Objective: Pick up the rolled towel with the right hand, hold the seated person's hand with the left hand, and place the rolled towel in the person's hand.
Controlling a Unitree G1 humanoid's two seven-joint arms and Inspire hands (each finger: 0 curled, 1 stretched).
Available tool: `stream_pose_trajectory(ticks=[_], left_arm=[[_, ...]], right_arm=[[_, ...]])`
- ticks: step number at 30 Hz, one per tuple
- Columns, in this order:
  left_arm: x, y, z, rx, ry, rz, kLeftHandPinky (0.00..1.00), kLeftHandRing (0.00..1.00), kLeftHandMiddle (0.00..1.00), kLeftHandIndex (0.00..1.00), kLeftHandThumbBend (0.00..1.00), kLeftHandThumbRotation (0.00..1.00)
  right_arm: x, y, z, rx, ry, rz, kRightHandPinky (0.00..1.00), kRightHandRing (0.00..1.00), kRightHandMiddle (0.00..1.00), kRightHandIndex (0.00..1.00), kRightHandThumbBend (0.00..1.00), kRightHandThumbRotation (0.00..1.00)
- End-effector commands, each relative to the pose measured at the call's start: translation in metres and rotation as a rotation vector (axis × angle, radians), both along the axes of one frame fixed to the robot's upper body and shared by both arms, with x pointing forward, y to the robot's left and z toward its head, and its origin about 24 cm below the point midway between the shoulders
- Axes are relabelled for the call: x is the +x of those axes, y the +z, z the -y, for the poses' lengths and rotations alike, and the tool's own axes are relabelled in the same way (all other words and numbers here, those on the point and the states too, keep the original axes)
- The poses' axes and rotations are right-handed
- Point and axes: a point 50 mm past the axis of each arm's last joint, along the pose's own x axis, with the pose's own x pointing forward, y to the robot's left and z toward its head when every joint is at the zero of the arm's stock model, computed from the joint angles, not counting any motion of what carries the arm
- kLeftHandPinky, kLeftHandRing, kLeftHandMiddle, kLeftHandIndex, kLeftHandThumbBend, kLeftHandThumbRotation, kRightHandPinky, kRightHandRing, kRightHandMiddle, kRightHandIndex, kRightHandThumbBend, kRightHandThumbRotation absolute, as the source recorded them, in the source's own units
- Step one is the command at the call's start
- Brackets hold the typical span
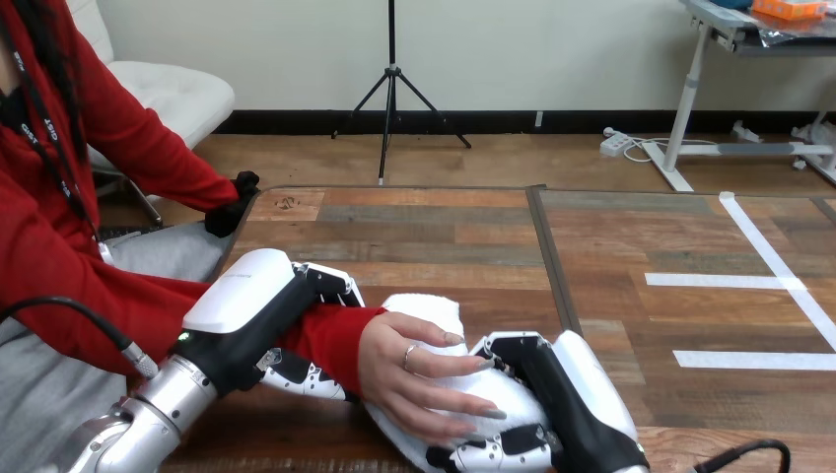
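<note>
The robot's right hand (540, 394), at the lower centre-right of the frame, grips the right end of the rolled towel (426, 311), its fingers curled above and below the white roll. The person's hand (406, 372) lies palm-down across the towel, fingers spread rather than closed round it. To the left, the robot's left hand (258, 296) clasps the person's red-sleeved wrist (330, 335), fingers showing above and below the sleeve. The risk appears to lie in the release: should the right hand let go before the person's fingers close, the towel could roll away across the wooden table (444, 232). A tight left clasp might also drag the wrist off the roll.
</note>
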Motion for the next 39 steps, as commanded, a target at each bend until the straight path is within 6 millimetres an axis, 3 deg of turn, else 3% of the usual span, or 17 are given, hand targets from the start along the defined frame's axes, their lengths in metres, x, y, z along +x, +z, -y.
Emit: stream_pose_trajectory(ticks=[1,39], left_arm=[[0.025,0.049,0.037,-0.133,-0.122,0.215,0.33,0.36,0.42,0.46,0.82,0.07],[0.028,0.044,0.040,-0.118,-0.114,0.185,0.34,0.37,0.42,0.46,0.85,0.06]], right_arm=[[0.007,0.099,-0.021,0.155,0.128,0.452,0.03,0.07,0.11,0.10,0.66,0.00],[-0.020,0.120,-0.028,0.204,0.209,0.538,0.02,0.06,0.10,0.10,0.67,0.00]])
